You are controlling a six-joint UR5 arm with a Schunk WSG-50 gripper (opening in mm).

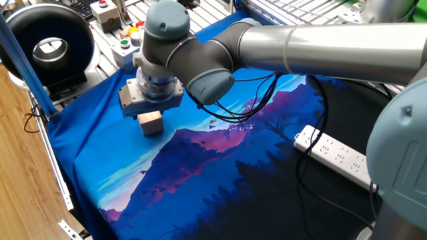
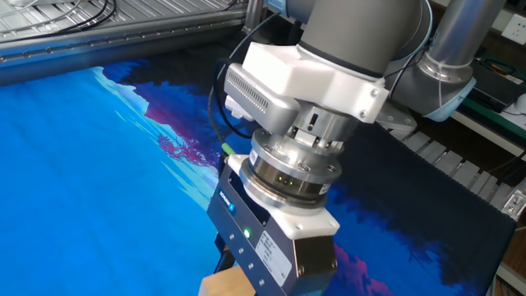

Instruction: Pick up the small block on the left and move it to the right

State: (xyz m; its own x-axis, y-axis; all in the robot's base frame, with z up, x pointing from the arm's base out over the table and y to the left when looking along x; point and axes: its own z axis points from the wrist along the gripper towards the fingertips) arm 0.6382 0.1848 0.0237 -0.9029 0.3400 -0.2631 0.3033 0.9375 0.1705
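The small block [image 1: 151, 124] is a light-tan wooden cube at the left part of the blue printed cloth [image 1: 200, 173]. My gripper [image 1: 150, 119] stands straight above it, shut on the small block, with the fingers mostly hidden behind the gripper body. I cannot tell whether the block touches the cloth or hangs just over it. In the other fixed view only the block's top corner [image 2: 223, 284] shows at the bottom edge, under the gripper [image 2: 234, 275].
Grey boxes with a green button [image 1: 124, 46] and a red button [image 1: 103, 9] stand behind the cloth. A black round device [image 1: 47, 41] sits at the far left. A white power strip [image 1: 337, 157] and black cables [image 1: 267, 93] lie to the right.
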